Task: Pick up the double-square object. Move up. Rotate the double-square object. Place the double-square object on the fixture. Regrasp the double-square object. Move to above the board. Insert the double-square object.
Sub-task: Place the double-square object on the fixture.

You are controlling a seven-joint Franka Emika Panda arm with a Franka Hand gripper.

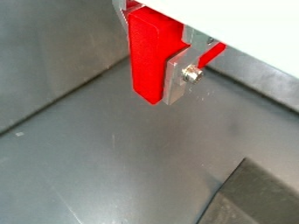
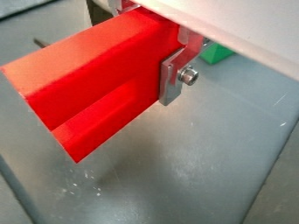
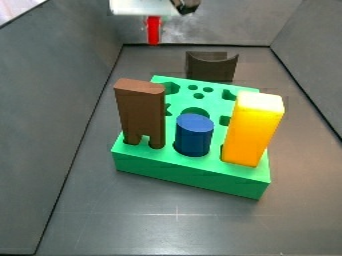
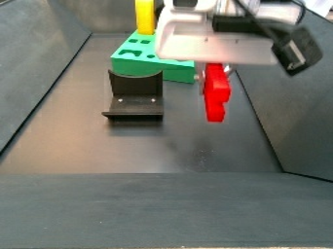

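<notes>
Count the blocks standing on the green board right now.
3: a brown notched block at one near corner, a blue cylinder beside it, and a yellow-orange block at the other near corner. The hand holds the red double-square object off the board.

Gripper point(image 3: 171, 12) at top edge, behind green board point(image 3: 187, 168), red double-square object point(image 3: 154, 29) hanging below it; jaws closed on it.

A smooth matte grey floor point(image 3: 174, 215) lies under even, soft light and carries faint pale scuffs in a wrist view point(image 2: 87, 179). Plain grey side walls point(image 4: 39, 78) slope up from it, meeting it along straight seams in both side views.
</notes>
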